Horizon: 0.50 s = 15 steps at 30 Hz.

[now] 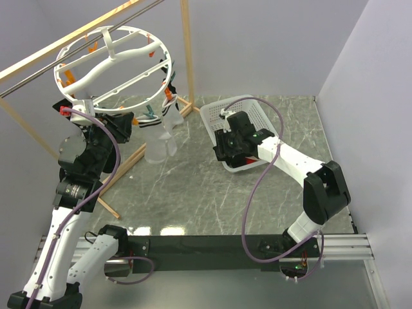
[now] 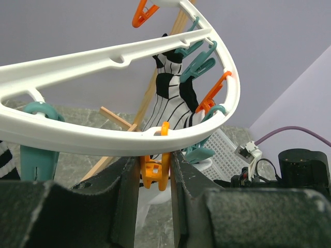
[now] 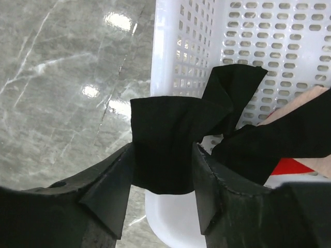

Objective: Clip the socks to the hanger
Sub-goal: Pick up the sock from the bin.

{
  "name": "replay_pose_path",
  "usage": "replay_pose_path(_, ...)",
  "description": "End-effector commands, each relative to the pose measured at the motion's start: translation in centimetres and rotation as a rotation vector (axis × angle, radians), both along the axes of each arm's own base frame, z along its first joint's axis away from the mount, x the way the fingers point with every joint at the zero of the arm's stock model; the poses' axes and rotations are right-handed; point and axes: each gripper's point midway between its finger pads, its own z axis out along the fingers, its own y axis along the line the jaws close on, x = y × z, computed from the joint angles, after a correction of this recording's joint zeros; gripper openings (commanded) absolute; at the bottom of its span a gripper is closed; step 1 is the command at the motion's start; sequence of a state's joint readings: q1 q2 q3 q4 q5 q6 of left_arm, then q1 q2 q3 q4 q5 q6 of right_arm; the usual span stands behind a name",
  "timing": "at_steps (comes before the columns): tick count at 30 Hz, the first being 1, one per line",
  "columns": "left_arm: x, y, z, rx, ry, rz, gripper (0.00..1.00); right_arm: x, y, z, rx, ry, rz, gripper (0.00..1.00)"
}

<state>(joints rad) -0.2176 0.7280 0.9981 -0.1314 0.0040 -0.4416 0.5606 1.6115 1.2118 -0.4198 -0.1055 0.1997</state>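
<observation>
The white ring hanger (image 1: 112,61) hangs from the rail at the upper left, with orange and teal clips around it. Several socks (image 1: 158,125) hang clipped under its near right side; a black-and-white striped one shows in the left wrist view (image 2: 173,98). My left gripper (image 2: 155,173) is under the ring (image 2: 103,139) and shut on an orange clip (image 2: 154,173). My right gripper (image 3: 163,170) is over the near corner of the white basket (image 3: 269,31) and half open around a black sock (image 3: 165,139). In the top view the right gripper (image 1: 232,147) covers that sock.
A wooden frame (image 1: 187,51) and a metal rail (image 1: 38,80) carry the hanger. The white mesh basket (image 1: 248,112) sits tilted at the table's back middle. More black fabric (image 3: 282,139) and something red (image 3: 289,166) lie in it. Grey walls close in the left, back and right.
</observation>
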Motion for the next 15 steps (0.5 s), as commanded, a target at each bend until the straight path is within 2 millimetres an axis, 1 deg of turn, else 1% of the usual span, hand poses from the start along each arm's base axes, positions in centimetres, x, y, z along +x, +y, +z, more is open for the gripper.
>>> replay_pose_path(1,-0.8,-0.3,2.5,-0.014,-0.079,-0.024,0.13,0.7,0.9,2.6,0.035,-0.051,0.005,0.57)
replay_pose_path(7,-0.9,-0.2,2.4,-0.006,-0.078,-0.021,0.13,0.6,1.3,2.5,0.058,-0.040,0.012,0.57)
replay_pose_path(10,-0.9,-0.2,2.4,-0.004,-0.079,-0.020,0.13,0.8,1.0,3.2,0.048,-0.067,0.004,0.59)
replay_pose_path(13,-0.8,-0.2,2.3,-0.003,-0.076,-0.019,0.13,1.0,0.6,4.4,0.028,-0.105,-0.005,0.60)
replay_pose_path(14,-0.8,-0.2,2.3,-0.003,-0.077,-0.020,0.13,1.1,0.6,5.0,0.031,-0.118,-0.004,0.60)
replay_pose_path(15,-0.8,-0.2,2.4,-0.004,-0.079,-0.019,0.13,1.1,0.7,5.0,0.032,-0.120,-0.003,0.60)
